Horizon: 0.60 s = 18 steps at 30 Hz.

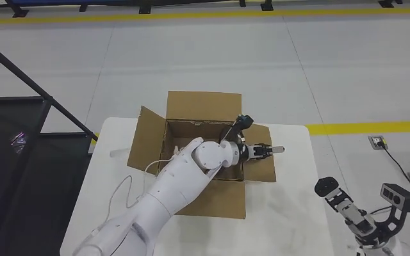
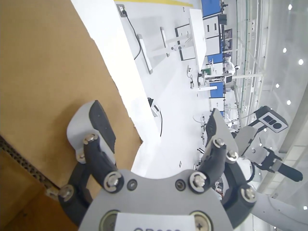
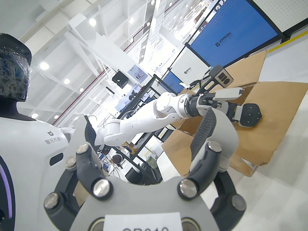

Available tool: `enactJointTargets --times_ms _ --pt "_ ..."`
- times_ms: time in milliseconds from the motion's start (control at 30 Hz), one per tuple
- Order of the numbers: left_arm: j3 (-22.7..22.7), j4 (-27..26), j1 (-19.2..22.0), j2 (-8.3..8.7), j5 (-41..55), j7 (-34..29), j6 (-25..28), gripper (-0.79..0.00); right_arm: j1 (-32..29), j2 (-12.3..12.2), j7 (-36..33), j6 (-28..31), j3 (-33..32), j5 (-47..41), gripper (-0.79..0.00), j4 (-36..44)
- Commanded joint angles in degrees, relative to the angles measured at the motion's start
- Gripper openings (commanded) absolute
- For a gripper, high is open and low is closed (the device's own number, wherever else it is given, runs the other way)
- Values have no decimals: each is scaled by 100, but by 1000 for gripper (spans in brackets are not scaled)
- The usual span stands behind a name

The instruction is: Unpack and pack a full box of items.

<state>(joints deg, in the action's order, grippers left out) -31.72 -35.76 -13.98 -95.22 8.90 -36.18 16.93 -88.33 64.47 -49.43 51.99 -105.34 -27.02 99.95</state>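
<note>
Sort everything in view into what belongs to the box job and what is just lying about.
Job: cardboard box, flaps open; left claw, open over a side flap; right claw, open by the table edge.
Lying about: floor socket; black stand; yellow floor line.

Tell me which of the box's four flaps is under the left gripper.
The flap on the robot's right: the left gripper is over it, jaws open, clear of the other three.

Plain brown box [image 1: 204, 104], white table [image 1: 288, 211] (left pincer [image 2: 154, 114] pads [image 2: 102, 123] black, casing pale grey).
</note>
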Motion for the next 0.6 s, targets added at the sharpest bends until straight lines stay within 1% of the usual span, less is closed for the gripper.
enactJointTargets --times_ms 0,67,167,267,333,367,433,500,567 --pt "-107 -16 68 30 -44 -14 152 0 47 2 172 -92 -26 410 0 130" --pt "-271 -78 113 107 -93 -28 313 0 119 9 343 -217 10 881 0 350" --pt "-573 -255 107 293 -240 -24 509 0 271 21 562 -513 133 1665 0 718" --pt "-1141 -717 -81 634 -389 -61 718 0 584 25 574 -877 488 2586 0 1223" --pt "-1677 -1254 -365 937 -597 -150 730 0 870 27 520 -1189 814 3205 0 1517" --pt "-1996 -1631 -579 1104 -774 -155 666 0 1033 32 524 -1355 1006 3449 0 1630" --pt "-2769 -2654 -1224 1441 -1043 -271 445 0 1402 42 461 -1655 1410 3959 0 1790" --pt "-3642 -3946 -2074 1740 -1346 -445 66 0 1817 62 386 -2035 1891 4526 0 1859" --pt "-4452 -5220 -2977 1952 -1457 -710 -317 0 2295 94 240 -2353 2445 4987 0 1775"
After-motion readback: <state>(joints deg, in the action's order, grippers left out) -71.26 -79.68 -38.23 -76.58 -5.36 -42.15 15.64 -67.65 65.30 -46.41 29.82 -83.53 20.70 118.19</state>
